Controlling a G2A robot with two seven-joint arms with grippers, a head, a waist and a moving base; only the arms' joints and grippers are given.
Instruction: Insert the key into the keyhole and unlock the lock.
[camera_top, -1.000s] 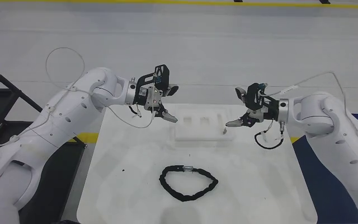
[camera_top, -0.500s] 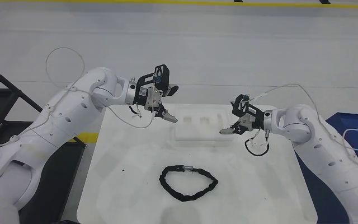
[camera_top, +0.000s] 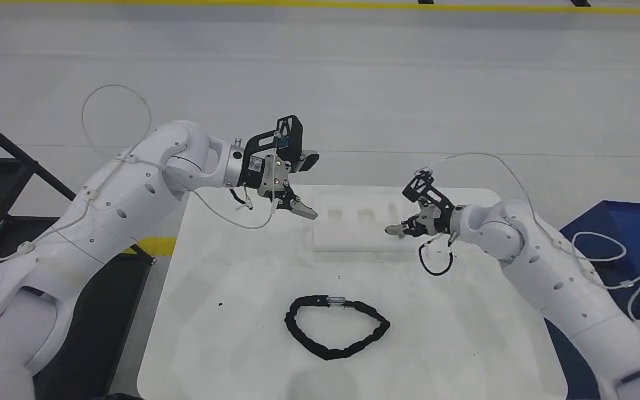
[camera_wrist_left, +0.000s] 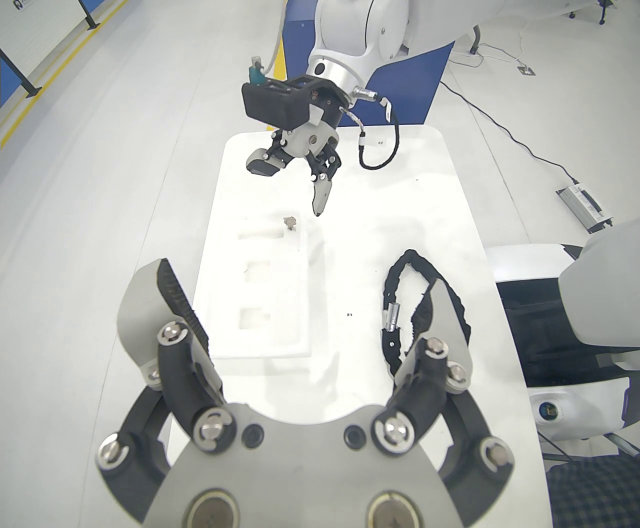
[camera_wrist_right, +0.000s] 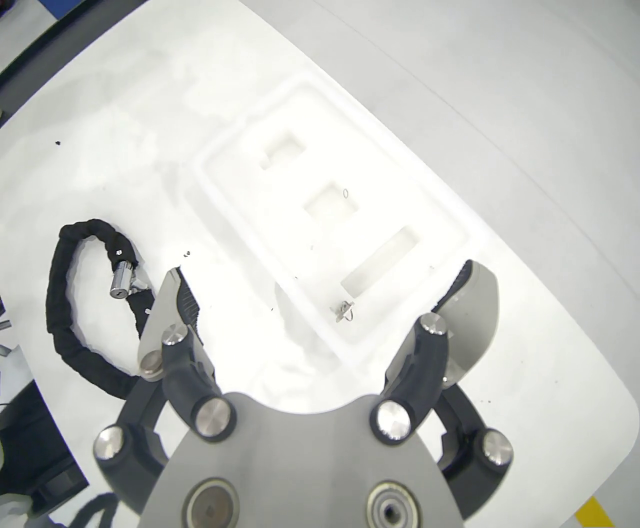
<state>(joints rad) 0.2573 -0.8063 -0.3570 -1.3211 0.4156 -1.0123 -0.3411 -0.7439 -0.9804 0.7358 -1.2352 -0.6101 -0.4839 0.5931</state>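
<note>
Plainly, the key (camera_wrist_right: 345, 311) lay loose while both grippers stood spread

At the left of the white table (camera_top: 460, 330), the left gripper (camera_top: 297, 207) hung over the table's far left corner, just off the left end of the white foam tray (camera_top: 350, 232). Its fingers (camera_wrist_left: 172, 300) were wide apart and held nothing. From its own wrist view, the left gripper (camera_wrist_left: 300, 280) looked down the length of the foam tray (camera_wrist_left: 300, 320).

In the middle, the foam tray (camera_wrist_right: 440, 220) sat near the table's far edge, with three rectangular recesses in a row. In front of it, well apart, lay the black sleeved chain lock (camera_top: 335, 325), curled into a closed loop. The chain lock's metal cylinder (camera_top: 338, 299) was on the side of the loop nearest the tray. The cylinder (camera_wrist_right: 120, 282) showed its round end face in the right wrist view.

At the right end of the tray, the key (camera_wrist_left: 289, 221) rested on the foam surface beside the long recess, at its corner. The right gripper (camera_top: 397, 229) hovered over this end with its fingers (camera_wrist_right: 175, 300) parted and empty. In the left wrist view, one fingertip of the right gripper (camera_wrist_left: 290, 185) pointed down just beside the key. I could not tell whether it touched.
</note>
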